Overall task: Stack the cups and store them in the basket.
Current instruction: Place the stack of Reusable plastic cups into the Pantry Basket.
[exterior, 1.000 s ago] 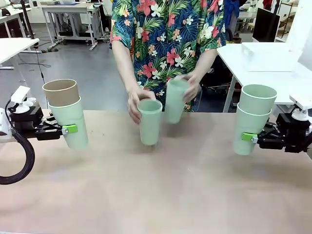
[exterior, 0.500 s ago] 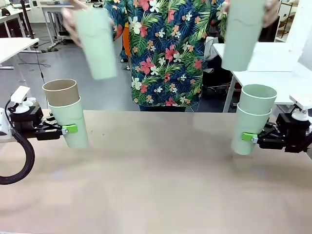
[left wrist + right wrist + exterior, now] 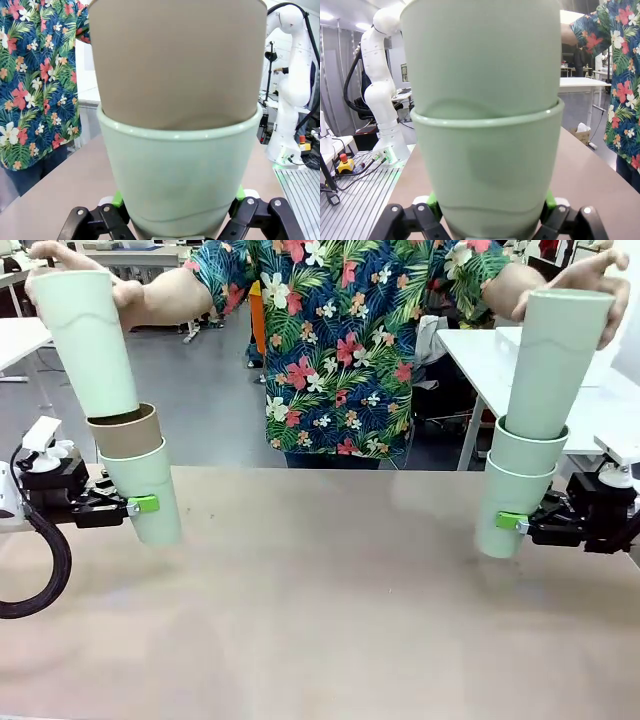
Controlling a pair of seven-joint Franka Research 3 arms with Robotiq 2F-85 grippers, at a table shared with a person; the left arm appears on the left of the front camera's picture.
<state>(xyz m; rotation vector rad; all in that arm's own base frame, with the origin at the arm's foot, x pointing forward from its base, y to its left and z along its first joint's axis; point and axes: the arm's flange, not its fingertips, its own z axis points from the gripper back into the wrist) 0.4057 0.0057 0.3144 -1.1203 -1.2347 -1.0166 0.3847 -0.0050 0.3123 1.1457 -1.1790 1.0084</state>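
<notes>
My left gripper (image 3: 138, 505) is shut on a mint green cup (image 3: 148, 490) with a brown cup (image 3: 125, 429) nested in it; both fill the left wrist view, green cup (image 3: 180, 175) below brown cup (image 3: 177, 60). The person's hand (image 3: 150, 295) lowers another green cup (image 3: 88, 340) into the brown one. My right gripper (image 3: 512, 522) is shut on a stack of two green cups (image 3: 515, 490), seen close in the right wrist view (image 3: 487, 165). The person's other hand (image 3: 590, 280) pushes a further green cup (image 3: 552, 360) into that stack. The basket is out of view.
The brown tabletop (image 3: 320, 610) lies bare between my arms. The person in a flowered shirt (image 3: 340, 350) stands at the far edge. White tables (image 3: 540, 360) stand behind on the right and far left.
The person has swung both raised cups down and outward: the left one now enters the brown cup, the right one enters the right stack. My arms have not moved.
</notes>
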